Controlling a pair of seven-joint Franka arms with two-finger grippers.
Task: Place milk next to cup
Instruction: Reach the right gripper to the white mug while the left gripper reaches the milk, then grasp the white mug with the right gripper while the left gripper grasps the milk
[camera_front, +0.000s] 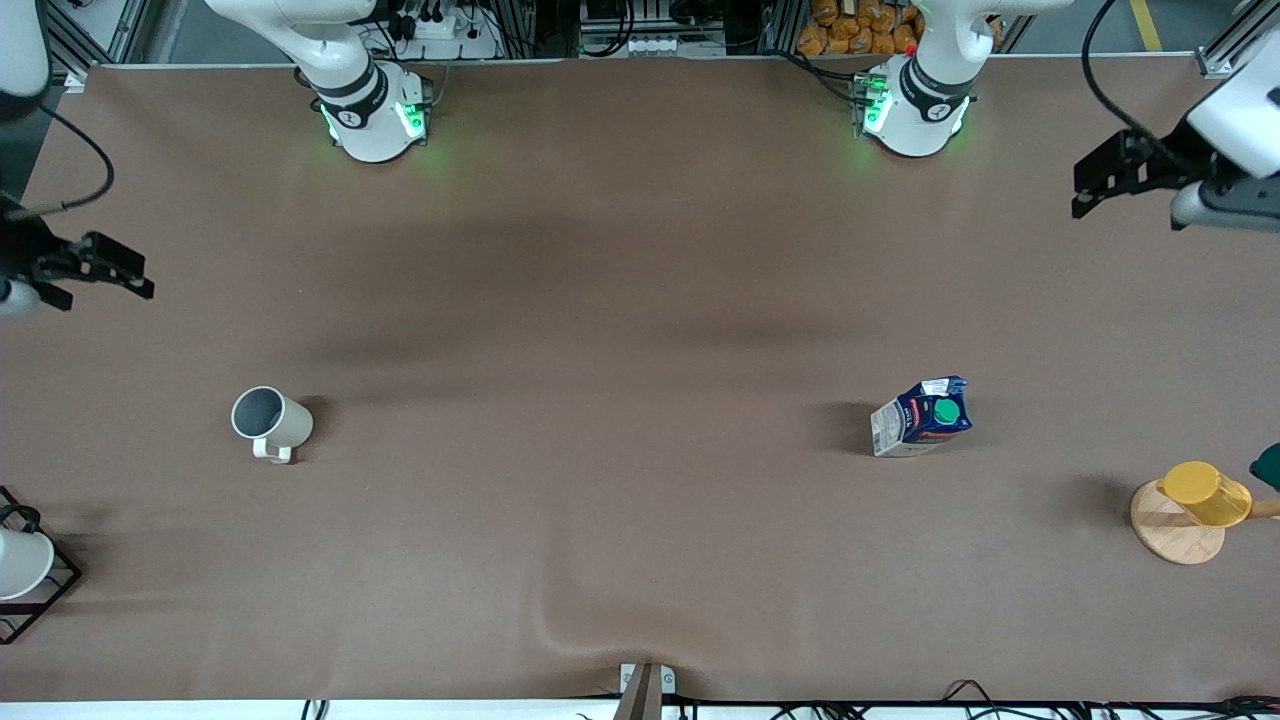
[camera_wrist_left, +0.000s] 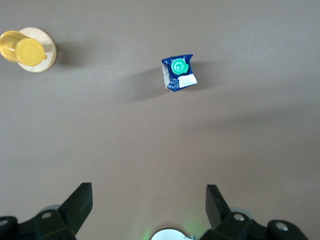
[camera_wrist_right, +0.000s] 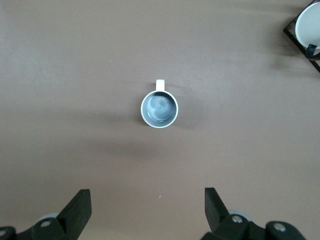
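The milk (camera_front: 922, 416), a dark blue carton with a green cap, stands on the brown table toward the left arm's end; it also shows in the left wrist view (camera_wrist_left: 178, 73). The cup (camera_front: 270, 420), beige with a grey inside and its handle toward the front camera, stands toward the right arm's end; it also shows in the right wrist view (camera_wrist_right: 159, 109). My left gripper (camera_front: 1088, 190) hangs open and empty high over the table's left-arm end (camera_wrist_left: 149, 200). My right gripper (camera_front: 105, 285) hangs open and empty high over the right-arm end (camera_wrist_right: 148, 202).
A yellow cup (camera_front: 1205, 492) lies on a wooden disc stand (camera_front: 1175, 535) near the left arm's end, with a dark green object (camera_front: 1268, 465) beside it. A white cup (camera_front: 20, 562) sits in a black wire rack (camera_front: 45, 600) at the right arm's end. The cloth has a wrinkle (camera_front: 600, 630) near the front edge.
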